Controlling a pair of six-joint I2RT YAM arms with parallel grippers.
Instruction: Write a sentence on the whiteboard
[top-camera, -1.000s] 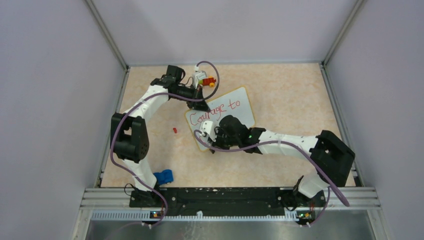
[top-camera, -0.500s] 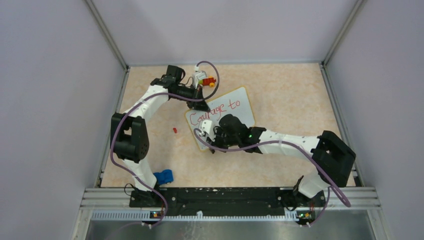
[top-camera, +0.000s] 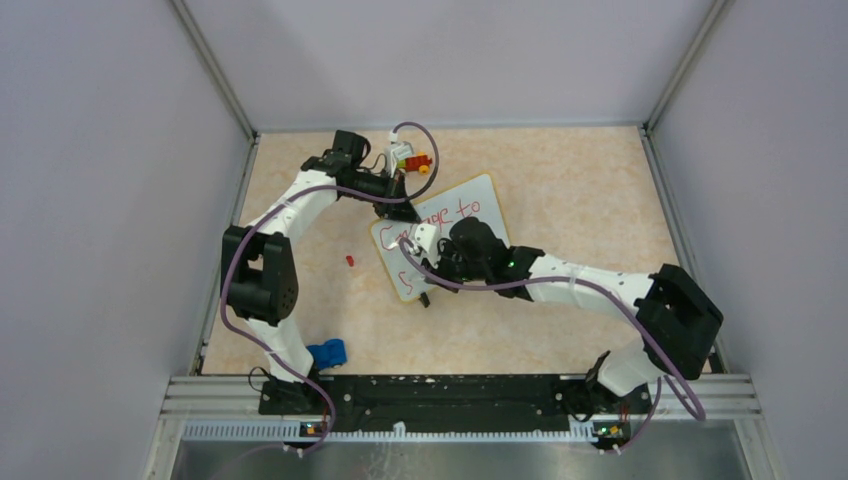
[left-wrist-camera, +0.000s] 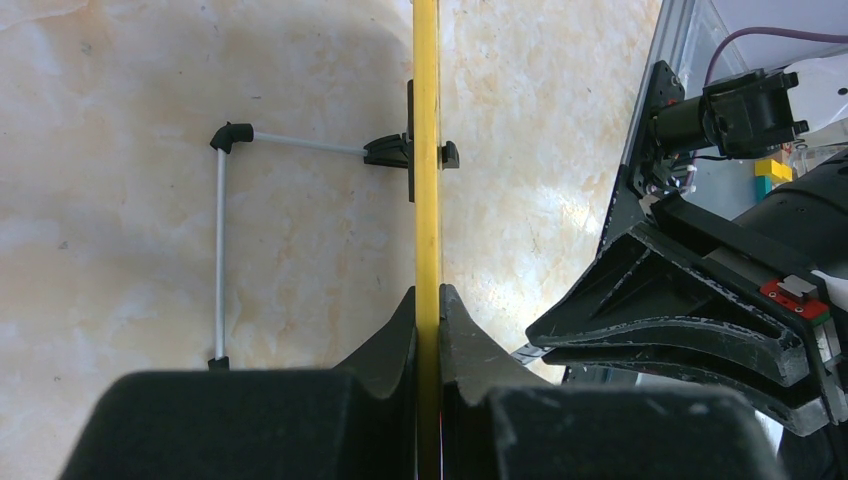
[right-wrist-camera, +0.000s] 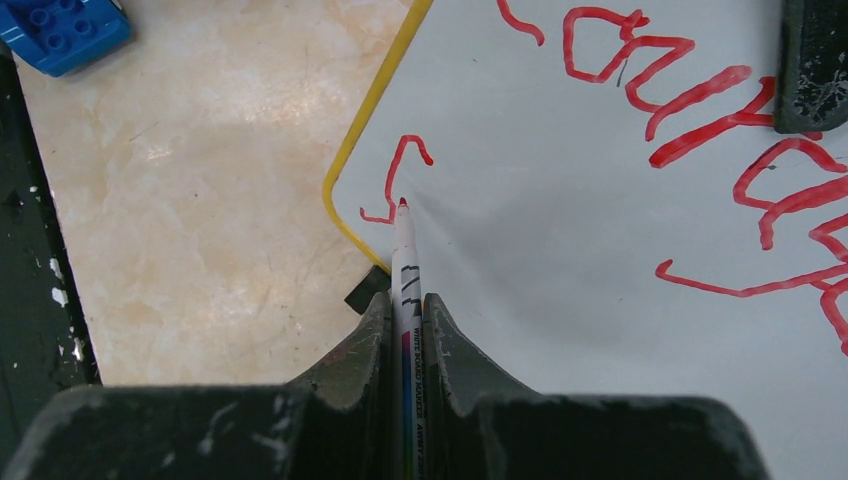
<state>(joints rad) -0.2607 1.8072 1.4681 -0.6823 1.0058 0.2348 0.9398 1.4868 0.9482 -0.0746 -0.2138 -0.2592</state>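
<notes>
The whiteboard (top-camera: 490, 205) lies tilted mid-table, white with a yellow rim (right-wrist-camera: 372, 105). Red marker words "Courage to" (top-camera: 440, 218) fill its first line and also show in the right wrist view (right-wrist-camera: 700, 100). A red "S" (right-wrist-camera: 398, 175) starts the second line near the lower left corner. My right gripper (right-wrist-camera: 405, 300) is shut on a white whiteboard marker (right-wrist-camera: 406, 265), whose red tip touches the board at the foot of the "S". My left gripper (left-wrist-camera: 427, 300) is shut on the board's yellow edge (left-wrist-camera: 427, 150) at the far left side (top-camera: 400, 208).
A blue brick (top-camera: 327, 352) lies near the left arm's base and shows in the right wrist view (right-wrist-camera: 60, 30). A small red piece (top-camera: 349, 260) lies left of the board. A coloured block toy (top-camera: 410, 158) stands behind it. The board's wire stand (left-wrist-camera: 220, 240) rests on the table.
My right gripper has moved up a little over the board, and a red "S" now shows on the second line. The left arm and board have not moved.
</notes>
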